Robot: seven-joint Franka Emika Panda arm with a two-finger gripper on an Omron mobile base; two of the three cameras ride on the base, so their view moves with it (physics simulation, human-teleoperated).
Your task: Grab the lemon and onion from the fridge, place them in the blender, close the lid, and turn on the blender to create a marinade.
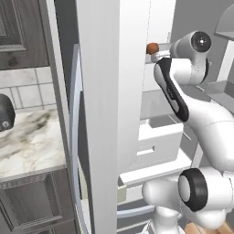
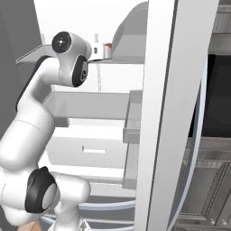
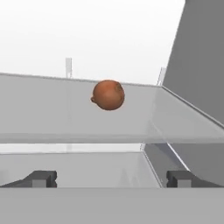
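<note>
We're at the fridge (image 2: 162,113), pincer (image 3: 111,179) spread wide, nothing in it. Onion (image 3: 108,94) sits on the shelf (image 3: 52,113), toward its back edge, dead ahead of the pincer and centred between the tips, clear of them. It's round, so no axis to align. Our guess for the next move: straight reach forward, then clamp.

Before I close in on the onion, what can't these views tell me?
- Gripper in both base views: hidden behind the arm's own wrist.
- Onion in the right base view: a sliver past the wrist.
- Blender in the left base view: cut by the left edge.
- Fridge lower drawers: partly covered by the arm.
</note>
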